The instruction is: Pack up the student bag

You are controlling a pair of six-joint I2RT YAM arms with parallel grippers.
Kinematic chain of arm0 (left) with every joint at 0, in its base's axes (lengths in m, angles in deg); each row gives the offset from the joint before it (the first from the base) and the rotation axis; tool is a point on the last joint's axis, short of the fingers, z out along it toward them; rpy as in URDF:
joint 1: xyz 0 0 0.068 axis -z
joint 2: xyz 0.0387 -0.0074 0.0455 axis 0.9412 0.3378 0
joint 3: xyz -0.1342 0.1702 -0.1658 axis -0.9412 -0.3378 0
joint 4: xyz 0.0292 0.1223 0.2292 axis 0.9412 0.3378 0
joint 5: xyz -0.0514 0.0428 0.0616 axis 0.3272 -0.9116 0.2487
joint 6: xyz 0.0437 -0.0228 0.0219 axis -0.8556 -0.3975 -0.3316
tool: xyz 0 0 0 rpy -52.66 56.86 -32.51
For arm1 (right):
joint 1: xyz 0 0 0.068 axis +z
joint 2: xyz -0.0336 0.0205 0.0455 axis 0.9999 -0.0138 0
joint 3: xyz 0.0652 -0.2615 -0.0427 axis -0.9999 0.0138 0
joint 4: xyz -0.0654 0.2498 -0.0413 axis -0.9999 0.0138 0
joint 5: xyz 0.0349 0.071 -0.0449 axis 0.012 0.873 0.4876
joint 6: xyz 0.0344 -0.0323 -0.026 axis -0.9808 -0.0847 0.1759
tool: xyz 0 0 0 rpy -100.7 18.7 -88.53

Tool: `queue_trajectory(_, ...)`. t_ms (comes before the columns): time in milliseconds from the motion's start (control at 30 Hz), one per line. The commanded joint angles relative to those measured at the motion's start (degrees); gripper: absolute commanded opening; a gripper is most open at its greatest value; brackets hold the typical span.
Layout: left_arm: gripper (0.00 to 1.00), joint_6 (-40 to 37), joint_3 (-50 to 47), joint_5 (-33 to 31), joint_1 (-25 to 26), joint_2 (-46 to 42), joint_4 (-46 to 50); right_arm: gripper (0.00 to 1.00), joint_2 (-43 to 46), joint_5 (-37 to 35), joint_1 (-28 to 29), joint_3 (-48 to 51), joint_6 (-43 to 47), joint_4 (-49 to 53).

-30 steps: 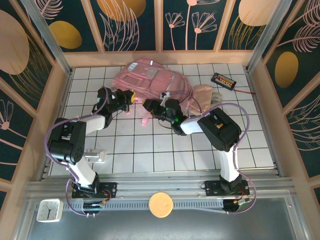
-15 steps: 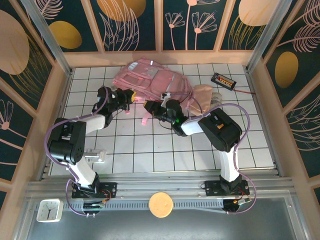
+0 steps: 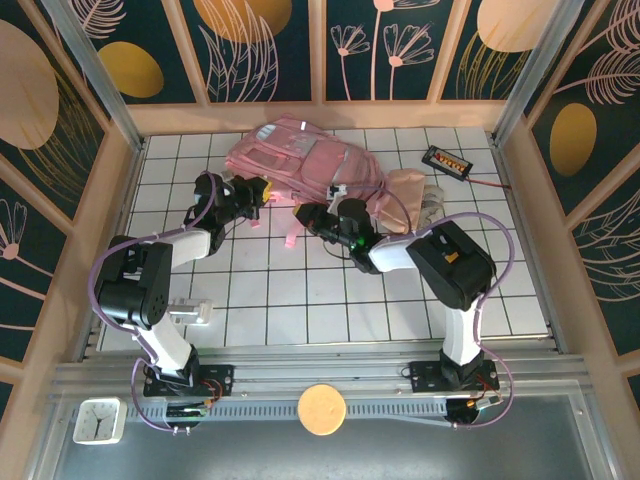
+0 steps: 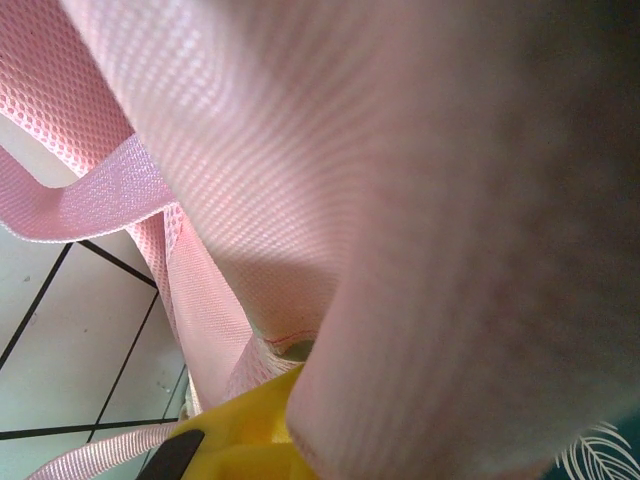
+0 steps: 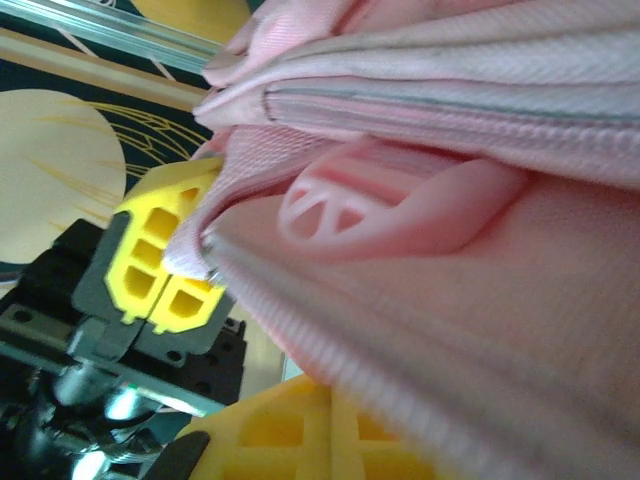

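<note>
Your left arm (image 3: 185, 243) and right arm (image 3: 455, 262) match: glossy black joint housings, white link tubes, lavender cables (image 3: 95, 285) running to black base brackets (image 3: 190, 380) on the near rail. Left gripper (image 3: 260, 190) and right gripper (image 3: 301, 211) have bright yellow ribbed plastic fingers (image 5: 150, 260); a green light (image 3: 352, 240) glows at the right wrist.

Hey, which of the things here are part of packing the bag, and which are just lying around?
In the job:
student bag, left gripper, right gripper.

Lying about:
pinkish-beige pouch, small black gadget, white clock, round wooden disc.
</note>
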Motion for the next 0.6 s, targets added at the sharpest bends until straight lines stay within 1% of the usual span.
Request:
queue_trajectory(0, 0.00, 3.18, 1.51, 4.50, 0.89, -0.80, -5.85, 0.00, 4.33, 2.36, -0.58, 0.51, 2.63, -4.08)
queue_trajectory(33, 0.00, 3.19, 1.59, 4.64, 0.93, -0.75, -5.85, 0.05, 4.10, 4.11, -0.83, 0.13, 2.36, -5.01)
queue_trajectory(100, 0.00, 2.94, 1.82, 4.76, 0.93, -0.77, -5.70, 0.24, 3.07, 7.01, -1.28, -0.55, 1.21, -7.14)
queue_trajectory(133, 0.00, 2.81, 1.94, 4.82, 0.89, -0.83, -5.43, 0.29, 2.38, 8.03, -1.42, -1.11, 0.76, -7.88)
queue_trajectory(167, 0.00, 2.81, 2.00, 4.86, 0.93, -0.82, -5.41, 0.31, 1.83, 8.58, -1.55, -1.73, 0.54, -7.95)
queue_trajectory(300, 0.00, 2.73, 1.93, 5.17, 0.89, -0.89, -5.17, 0.34, 0.27, 9.11, -1.73, -4.11, -0.11, -7.52)
queue_trajectory(567, 0.00, 2.81, 1.45, 5.16, 0.93, -1.10, -5.34, 0.35, -0.85, 8.58, -2.97, -3.60, -2.36, -6.64)
